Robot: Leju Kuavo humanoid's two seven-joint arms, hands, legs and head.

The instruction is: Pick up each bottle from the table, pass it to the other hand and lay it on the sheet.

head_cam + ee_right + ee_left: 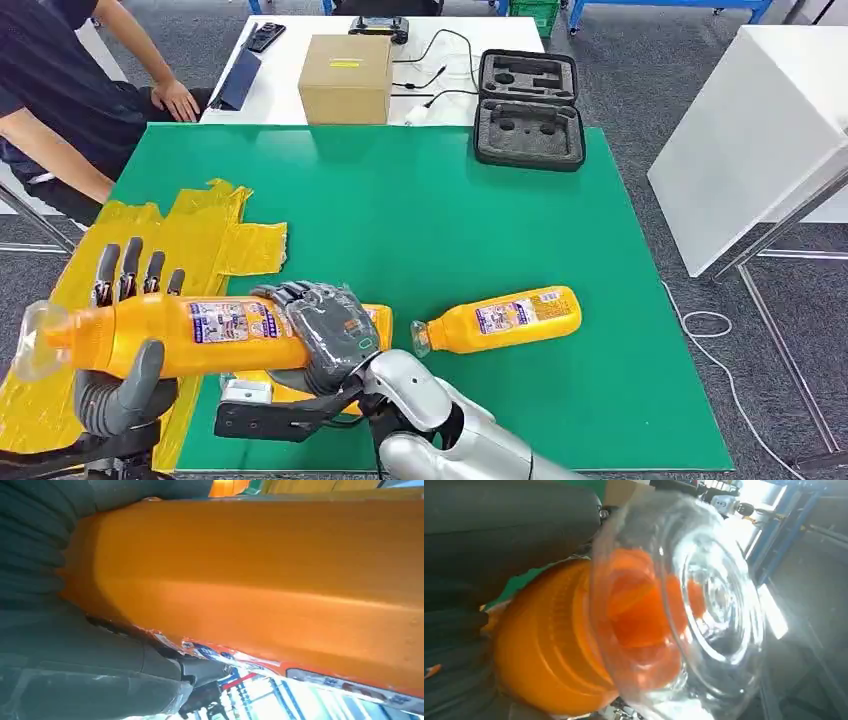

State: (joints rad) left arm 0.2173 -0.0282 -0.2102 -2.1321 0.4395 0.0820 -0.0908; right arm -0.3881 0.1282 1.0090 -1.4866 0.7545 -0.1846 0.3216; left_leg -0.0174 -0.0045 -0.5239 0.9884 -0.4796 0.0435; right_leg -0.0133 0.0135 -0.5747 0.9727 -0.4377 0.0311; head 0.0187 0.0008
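Orange bottle (190,335) lies level across both robot hands, above the near left corner of the green table (420,220). Its long axis runs left to right in the head view, clear cap end out past the left robot hand (125,345), base toward the right robot hand (325,335). The left robot hand cups the neck end, fingers behind and thumb in front; its wrist view looks straight onto the clear cap. The right robot hand wraps the base end, and its wrist view shows the bottle's side pressed close against it. Both grip the same bottle, so the handover looks midway.

The yellow sheet (190,225) lies on the table's left part, behind and below the left robot hand, which is the nearer one to it. The laying-down would likely go leftward and slightly away once the right robot hand lets go.

A second bottle (500,320) lies on the table to the right, cap pointing left, nearer the right robot hand.
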